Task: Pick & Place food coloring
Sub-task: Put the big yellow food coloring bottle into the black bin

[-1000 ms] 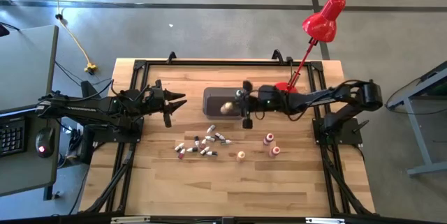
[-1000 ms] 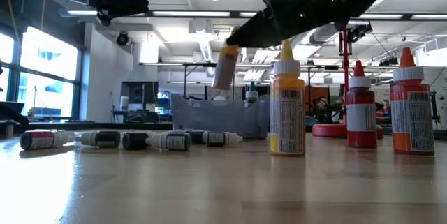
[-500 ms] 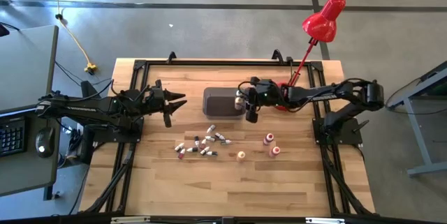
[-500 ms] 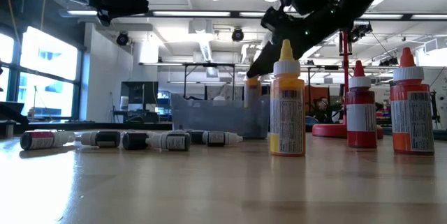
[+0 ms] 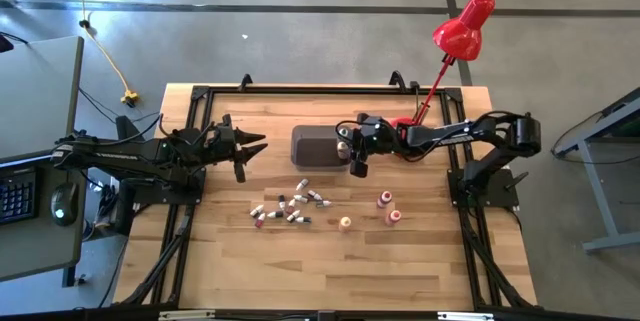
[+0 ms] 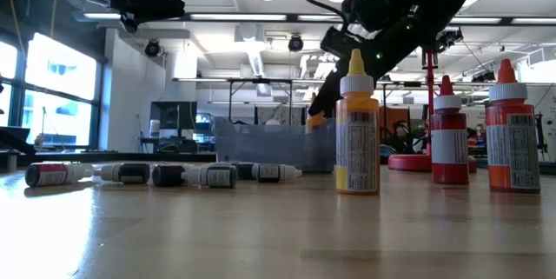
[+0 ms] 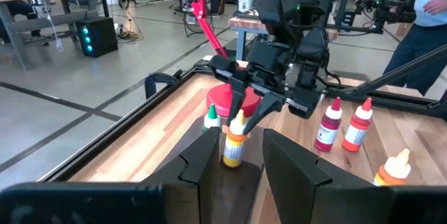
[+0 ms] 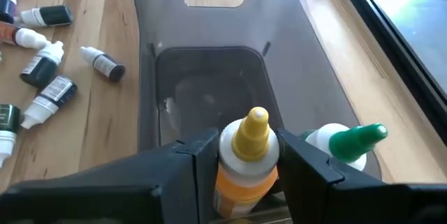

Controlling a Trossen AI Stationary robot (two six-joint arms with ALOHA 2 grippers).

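Yellow-capped bottle (image 8: 246, 155): stubby, orange-yellow body, pointed yellow nozzle, upright, pinched between the fingers of the right gripper (image 8: 241, 165) over the right end of the bin (image 8: 216, 70). Jaws closed narrow on its shoulders. Just beside it inside the bin, a green-capped bottle (image 8: 349, 144), whitish body, tilted. Bin dark grey, translucent, with a handle slot at its far end. Same grasp visible from the left wrist (image 7: 234, 140). On the wood near the bin, a scatter of slim vials (image 5: 288, 205), whitish with dark labels, lying on their sides. Further right on the table (image 5: 220, 261), three upright bottles: one yellow-orange (image 6: 357, 131), two red (image 6: 449, 136). Left gripper (image 5: 252, 149) parked well apart at the table's left, fingers spread, holding nothing. Red lamp (image 5: 462, 26) behind the right arm.
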